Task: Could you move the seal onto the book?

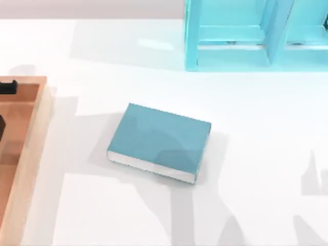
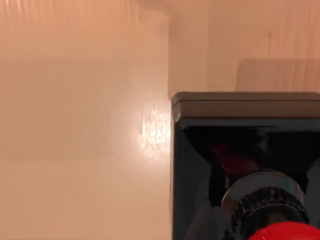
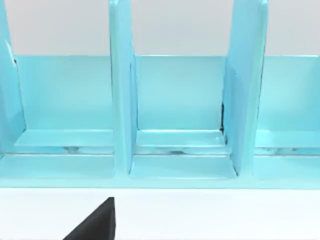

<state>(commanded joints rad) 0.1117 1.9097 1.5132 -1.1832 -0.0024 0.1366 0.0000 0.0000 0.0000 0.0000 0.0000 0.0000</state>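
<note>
Seal (image 2: 250, 200): seen close-up in the left wrist view, black block base with a metal collar and the red knob at the frame's edge. It sits on a pale wooden surface, which matches the wooden tray (image 1: 31, 128) at the left edge of the tabletop (image 1: 256, 169) in the top view. Dark shapes at that tray's left border are probably parts of the left arm or the seal; cannot tell which.

Book (image 1: 159, 141): closed, teal, flat on the tabletop near centre, cover bare. Its long axis runs roughly left-right with a slight skew, and the white page edge faces the near side.

Key relation: the seal lies on the left, well apart from the book, so the left arm is the nearer one. Judged from the wrist view, the left camera sees the knob at a slant, so the fingers' height above it cannot be told. State of the left fingers: cannot tell, none are visible.

Right arm: parked facing the cyan shelf unit (image 3: 175, 110) at the far right. 1 dark wedge (image 3: 97, 222) sits at the frame bottom, likely a fingertip; opening cannot be told.

Judgement: seal not yet moved. The carry goes rightward toward the book's cover.
</note>
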